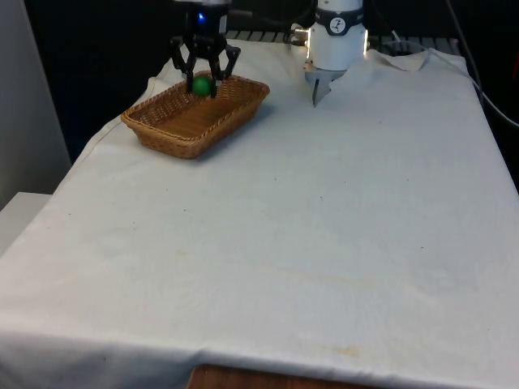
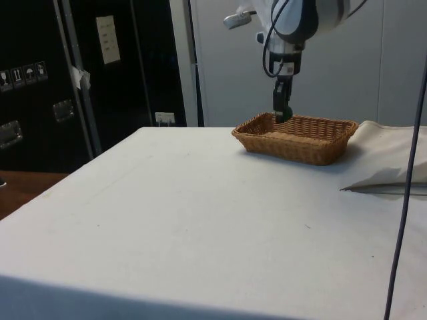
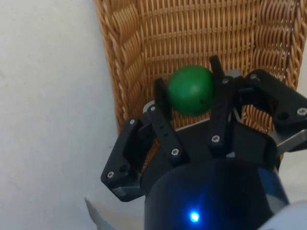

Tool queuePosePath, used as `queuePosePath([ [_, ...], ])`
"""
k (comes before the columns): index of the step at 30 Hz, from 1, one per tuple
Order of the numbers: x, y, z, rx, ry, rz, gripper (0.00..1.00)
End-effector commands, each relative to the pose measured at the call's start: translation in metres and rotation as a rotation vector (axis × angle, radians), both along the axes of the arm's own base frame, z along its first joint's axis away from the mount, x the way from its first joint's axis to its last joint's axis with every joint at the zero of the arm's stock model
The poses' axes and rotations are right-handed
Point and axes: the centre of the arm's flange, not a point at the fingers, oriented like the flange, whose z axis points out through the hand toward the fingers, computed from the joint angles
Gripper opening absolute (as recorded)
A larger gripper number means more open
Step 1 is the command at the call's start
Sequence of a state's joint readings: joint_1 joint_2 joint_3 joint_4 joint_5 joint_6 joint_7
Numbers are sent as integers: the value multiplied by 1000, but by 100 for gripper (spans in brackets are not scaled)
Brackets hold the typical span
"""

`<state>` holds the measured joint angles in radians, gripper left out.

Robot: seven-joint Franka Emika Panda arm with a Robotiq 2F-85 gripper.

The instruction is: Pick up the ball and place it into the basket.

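The gripper (image 1: 203,79) hangs over the wicker basket (image 1: 166,130), just above its far rim. Its fingers (image 3: 162,98) pinch the green ball (image 3: 191,90), held above the basket's woven inside.

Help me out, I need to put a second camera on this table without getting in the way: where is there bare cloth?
Most of the white cloth is bare: the whole stretch from the wicker basket to the near edge, and the front view's right side. It is crowded at the far corner on the front view's left, where the hand holds the green ball over the basket.
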<state>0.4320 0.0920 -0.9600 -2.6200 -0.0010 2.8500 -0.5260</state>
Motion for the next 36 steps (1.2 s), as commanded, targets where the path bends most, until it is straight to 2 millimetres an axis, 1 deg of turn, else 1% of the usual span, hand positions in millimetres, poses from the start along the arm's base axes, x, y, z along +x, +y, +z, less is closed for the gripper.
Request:
queuePosePath([
  [1, -1, 0, -1, -1, 2, -1, 1],
  [2, -6, 5, -5, 5, -14, 0, 1],
  [9, -11, 4, -11, 2, -6, -10, 1],
  [10, -6, -1, -8, -7, 12, -14, 1],
  [11, -12, 4, -11, 2, -6, -13, 1],
  [18, -17, 5, -17, 11, 8, -29, 1],
  [19, -12, -1, -13, 0, 21, -29, 1],
  [20, -17, 5, -18, 11, 9, -31, 1],
  [27, -20, 6, -21, 22, 16, -50, 1],
  [28, -15, -1, -16, 8, 26, -49, 1],
  [29, -21, 6, -21, 23, 16, -53, 1],
  [35, -22, 3, -22, 29, 16, -77, 1],
  [36, -18, -2, -19, 16, 28, -75, 1],
])
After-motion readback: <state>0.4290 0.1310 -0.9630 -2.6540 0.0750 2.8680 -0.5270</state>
